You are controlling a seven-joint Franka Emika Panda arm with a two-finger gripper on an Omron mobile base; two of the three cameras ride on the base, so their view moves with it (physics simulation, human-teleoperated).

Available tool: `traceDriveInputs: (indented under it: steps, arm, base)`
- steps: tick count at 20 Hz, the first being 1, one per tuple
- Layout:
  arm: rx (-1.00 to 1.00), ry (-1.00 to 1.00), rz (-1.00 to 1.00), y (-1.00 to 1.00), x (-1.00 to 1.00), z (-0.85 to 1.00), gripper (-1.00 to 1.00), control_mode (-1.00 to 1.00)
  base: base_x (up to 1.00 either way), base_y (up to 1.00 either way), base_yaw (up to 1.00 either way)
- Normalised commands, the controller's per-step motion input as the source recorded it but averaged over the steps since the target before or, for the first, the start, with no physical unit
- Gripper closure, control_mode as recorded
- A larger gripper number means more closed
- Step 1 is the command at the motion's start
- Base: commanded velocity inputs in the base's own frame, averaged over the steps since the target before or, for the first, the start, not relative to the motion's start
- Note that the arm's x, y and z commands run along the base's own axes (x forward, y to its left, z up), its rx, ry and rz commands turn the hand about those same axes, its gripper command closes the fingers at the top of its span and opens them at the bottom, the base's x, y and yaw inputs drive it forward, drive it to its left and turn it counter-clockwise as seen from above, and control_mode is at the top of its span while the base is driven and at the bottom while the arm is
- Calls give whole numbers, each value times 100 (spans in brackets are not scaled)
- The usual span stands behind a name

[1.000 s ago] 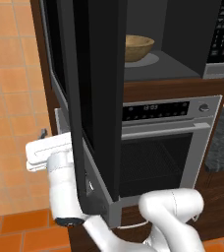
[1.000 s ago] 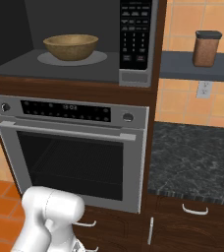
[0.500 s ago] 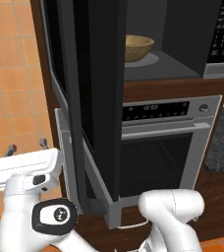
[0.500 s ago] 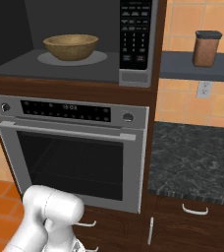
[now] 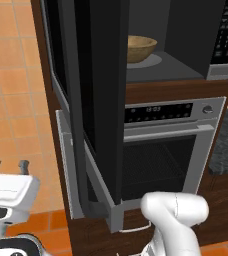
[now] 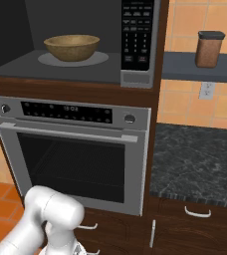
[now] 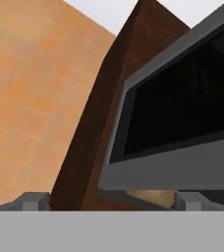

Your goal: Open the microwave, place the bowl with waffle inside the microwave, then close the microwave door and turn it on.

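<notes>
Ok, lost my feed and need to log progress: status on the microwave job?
Gripper open, empty, low left of the microwave door. Door swung wide open. Bowl sits on the turntable inside the microwave. Door's swing path looks unobstructed.

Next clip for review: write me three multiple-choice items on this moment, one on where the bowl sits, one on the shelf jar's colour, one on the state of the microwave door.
1. Where is the bowl?
A. on the turntable inside the microwave
B. on the dark counter
C. inside the oven

2. What colour is the jar on the shelf?
A. green
B. brown with a dark lid
C. white

3. How is the microwave door?
A. shut
B. taken off
C. swung open

Key: 1 A, the bowl rests on the round plate in the microwave cavity. 2 B, the jar is brown. 3 C, the microwave door stands out edge-on, leaving the cavity bare; the gripper is low, left of it, open.
</notes>
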Motion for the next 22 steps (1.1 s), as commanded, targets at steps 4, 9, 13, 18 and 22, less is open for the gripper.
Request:
traceDriveInputs:
  steps: [4,9,13,18,22]
  arm:
    - [-1,-8,-43,0,-27,9,-100,-100]
    - [0,-4,-41,-25,-4,15,-100,-100]
    - [0,-4,-28,-62,0,19,-100,-100]
    - [0,-2,-23,-64,0,15,-100,-100]
    - [0,0,-15,-69,0,23,-100,-100]
  base:
    - [0,0,0]
    - [0,0,0]
    - [0,0,0]
    - [0,0,0]
    - [0,0,0]
